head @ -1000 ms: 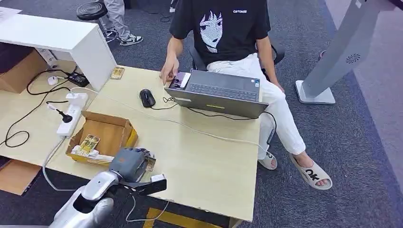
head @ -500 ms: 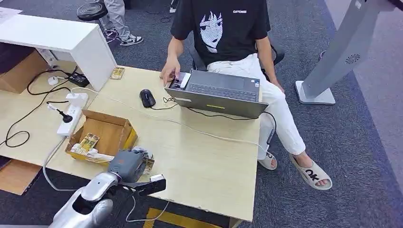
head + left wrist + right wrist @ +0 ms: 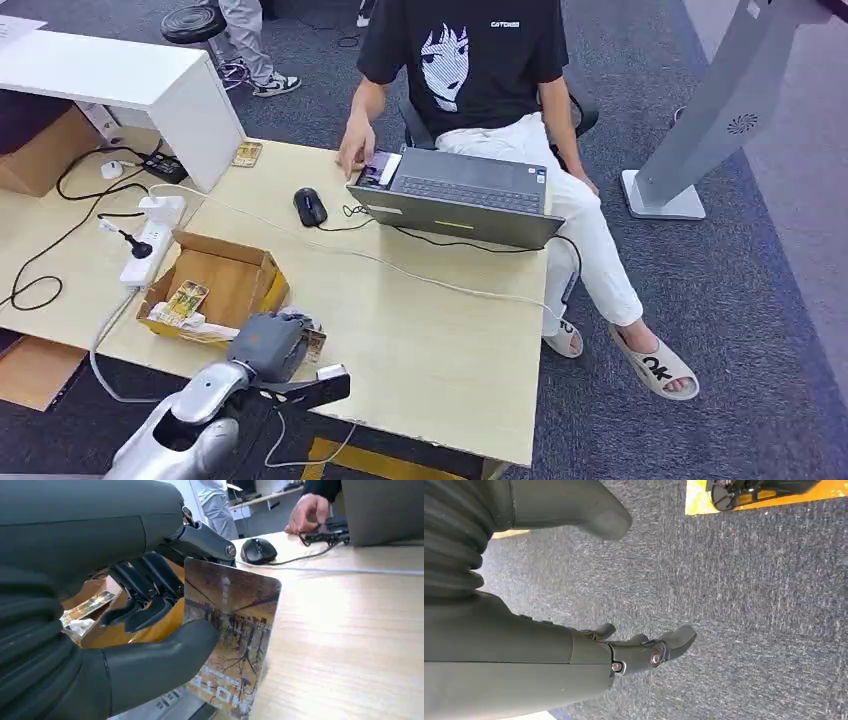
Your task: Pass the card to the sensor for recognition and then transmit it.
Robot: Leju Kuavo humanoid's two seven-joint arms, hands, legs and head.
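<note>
Your surface [image 3: 440, 340] fills mid-frame, with the person [image 3: 470, 60] seated at its upper edge behind the laptop [image 3: 465, 195]. The cardboard box [image 3: 225, 280] sits lower left. Just right of it, the left hand [image 3: 268, 345] pinches the card [image 3: 230, 630] between thumb and fingers, upright, face clear, likely for presenting to the sensor. The right hand [image 3: 644, 650] hangs slack over carpet, fingers apart, holding nothing.

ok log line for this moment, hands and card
left hand: holds card upright at table edge | right hand: open, hanging over carpet | card box: beside left hand
</note>
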